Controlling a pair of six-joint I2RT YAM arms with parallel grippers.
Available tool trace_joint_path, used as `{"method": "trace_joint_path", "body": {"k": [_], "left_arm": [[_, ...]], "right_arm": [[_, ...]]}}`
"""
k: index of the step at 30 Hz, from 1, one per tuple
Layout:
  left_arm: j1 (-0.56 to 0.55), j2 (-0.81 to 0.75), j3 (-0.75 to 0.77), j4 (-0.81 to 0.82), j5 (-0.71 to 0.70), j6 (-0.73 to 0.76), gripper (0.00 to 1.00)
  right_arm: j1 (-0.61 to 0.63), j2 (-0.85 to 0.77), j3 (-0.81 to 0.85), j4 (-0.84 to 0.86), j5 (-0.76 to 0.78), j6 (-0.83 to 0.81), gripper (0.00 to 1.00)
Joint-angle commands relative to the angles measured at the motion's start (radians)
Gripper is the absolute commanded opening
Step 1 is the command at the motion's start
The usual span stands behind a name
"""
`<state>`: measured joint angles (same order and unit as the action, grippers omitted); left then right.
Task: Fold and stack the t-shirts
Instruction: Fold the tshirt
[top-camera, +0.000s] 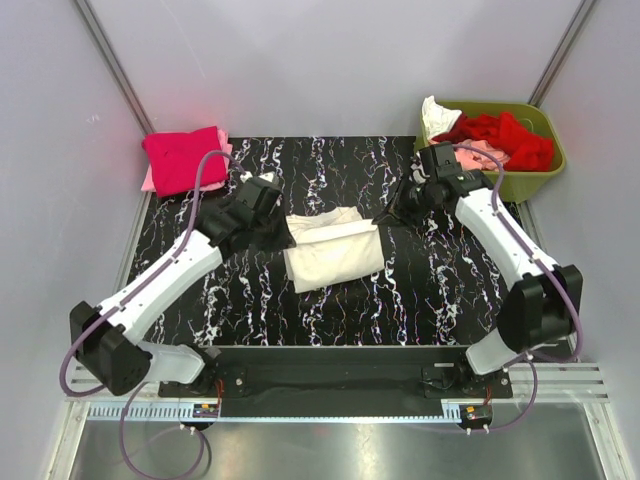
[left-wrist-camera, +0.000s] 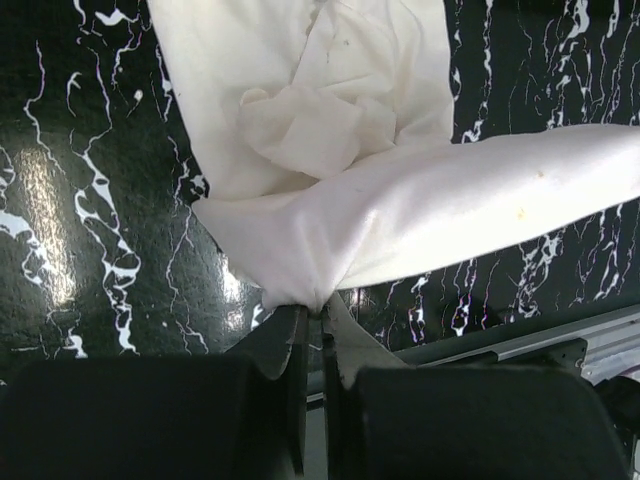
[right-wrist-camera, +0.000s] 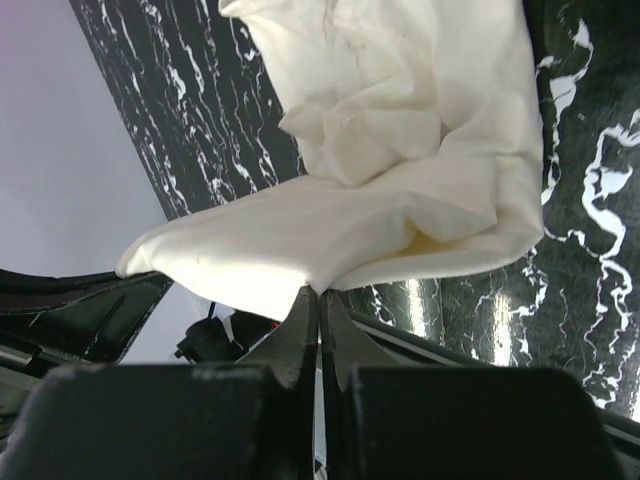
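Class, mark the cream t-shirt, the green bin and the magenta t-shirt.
cream t-shirt (top-camera: 335, 260), top view, folded middle.
green bin (top-camera: 530, 185), top view, near wall.
magenta t-shirt (top-camera: 185, 160), top view, upper face.

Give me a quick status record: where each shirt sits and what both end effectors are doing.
shirt in work: cream-white t-shirt, partly folded, middle of the table
left end effector: shut on the cream-white t-shirt, left side
right end effector: shut on the same shirt, right side
folded stack: magenta t-shirt on a pale pink t-shirt, far left corner
olive-green bin: far right, holds a crumpled red t-shirt, white t-shirt and pink cloth
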<state>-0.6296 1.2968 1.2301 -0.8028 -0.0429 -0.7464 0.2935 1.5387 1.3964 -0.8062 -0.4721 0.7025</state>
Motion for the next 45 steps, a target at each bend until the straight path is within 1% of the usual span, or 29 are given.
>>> {"method": "trace_joint_path", "body": {"k": [1, 9, 12, 13, 15, 17, 18, 19, 20, 21, 22, 23, 24, 25, 26, 27, 28, 29, 32, 33, 34, 35, 37, 38, 41, 42, 44, 45], "left_arm": [[0.047, 0.047, 0.060, 0.040, 0.087, 0.073, 0.07], [0.160, 0.163, 0.081, 0.099, 0.201, 0.094, 0.07], [0.200, 0.232, 0.114, 0.108, 0.235, 0.117, 0.06], [0.211, 0.274, 0.124, 0.108, 0.245, 0.133, 0.06], [0.241, 0.320, 0.163, 0.108, 0.245, 0.148, 0.06], [0.280, 0.407, 0.207, 0.109, 0.256, 0.173, 0.06], [0.295, 0.441, 0.227, 0.106, 0.264, 0.179, 0.04], [0.312, 0.516, 0.282, 0.094, 0.281, 0.194, 0.03], [0.336, 0.554, 0.310, 0.085, 0.281, 0.203, 0.03], [0.347, 0.593, 0.336, 0.073, 0.279, 0.212, 0.03], [0.358, 0.670, 0.394, 0.060, 0.278, 0.225, 0.02], [0.375, 0.709, 0.422, 0.048, 0.276, 0.231, 0.01], [0.383, 0.745, 0.448, 0.030, 0.273, 0.239, 0.00], [0.390, 0.804, 0.489, 0.019, 0.270, 0.243, 0.00], [0.402, 0.829, 0.502, 0.011, 0.268, 0.245, 0.00], [0.409, 0.846, 0.509, 0.013, 0.268, 0.243, 0.00], [0.415, 0.861, 0.500, 0.020, 0.268, 0.240, 0.00], [0.425, 0.863, 0.491, 0.025, 0.271, 0.237, 0.00], [0.439, 0.842, 0.441, 0.071, 0.261, 0.232, 0.00], [0.445, 0.840, 0.433, 0.079, 0.256, 0.232, 0.00], [0.456, 0.842, 0.430, 0.079, 0.252, 0.236, 0.00], [0.461, 0.846, 0.428, 0.079, 0.255, 0.237, 0.00], [0.478, 0.860, 0.433, 0.074, 0.264, 0.242, 0.00], [0.482, 0.863, 0.433, 0.071, 0.262, 0.245, 0.00], [0.496, 0.868, 0.440, 0.057, 0.244, 0.263, 0.00], [0.499, 0.871, 0.453, 0.048, 0.233, 0.275, 0.00], [0.510, 0.871, 0.468, 0.022, 0.227, 0.286, 0.00], [0.513, 0.860, 0.473, 0.016, 0.224, 0.298, 0.00]], "right_arm": [[-0.027, 0.064, 0.087, 0.019, 0.018, -0.029, 0.00], [-0.047, 0.230, 0.214, 0.032, -0.014, -0.041, 0.00], [-0.053, 0.313, 0.291, 0.029, -0.020, -0.043, 0.00], [-0.054, 0.364, 0.337, 0.027, -0.026, -0.041, 0.00], [-0.057, 0.425, 0.392, 0.022, -0.039, -0.040, 0.00], [-0.057, 0.536, 0.499, 0.001, -0.051, -0.037, 0.00], [-0.059, 0.579, 0.547, -0.007, -0.057, -0.034, 0.00], [-0.060, 0.674, 0.649, -0.017, -0.066, -0.031, 0.00], [-0.062, 0.726, 0.711, -0.042, -0.080, -0.020, 0.00], [-0.062, 0.779, 0.833, -0.056, -0.097, -0.014, 0.00], [-0.062, 0.882, 0.896, -0.070, -0.105, -0.003, 0.00], [-0.060, 0.937, 0.958, -0.086, -0.115, 0.014, 0.00], [-0.060, 0.984, 1.062, -0.088, -0.134, 0.023, 0.00], [-0.062, 1.073, 1.107, -0.090, -0.146, 0.035, 0.00], [-0.062, 1.109, 1.144, -0.076, -0.163, 0.055, 0.00], [-0.062, 1.141, 1.183, -0.055, -0.201, 0.067, 0.02], [-0.062, 1.175, 1.185, -0.030, -0.215, 0.077, 0.03], [-0.062, 1.181, 1.178, 0.032, -0.227, 0.092, 0.04], [-0.063, 1.173, 1.101, 0.151, -0.247, 0.097, 0.09], [-0.062, 1.169, 1.075, 0.176, -0.260, 0.094, 0.20], [-0.062, 1.169, 1.070, 0.192, -0.263, 0.092, 0.36], [-0.062, 1.170, 1.072, 0.196, -0.264, 0.080, 0.48], [-0.062, 1.160, 1.066, 0.180, -0.257, 0.063, 0.67], [-0.062, 1.149, 1.053, 0.164, -0.247, 0.037, 0.71], [-0.066, 1.045, 0.905, 0.209, -0.200, 0.003, 0.79], [-0.070, 0.978, 0.800, 0.229, -0.179, 0.003, 0.80], [-0.086, 0.901, 0.681, 0.298, -0.157, 0.006, 0.82], [-0.093, 0.824, 0.552, 0.332, -0.143, 0.012, 0.82]]}}
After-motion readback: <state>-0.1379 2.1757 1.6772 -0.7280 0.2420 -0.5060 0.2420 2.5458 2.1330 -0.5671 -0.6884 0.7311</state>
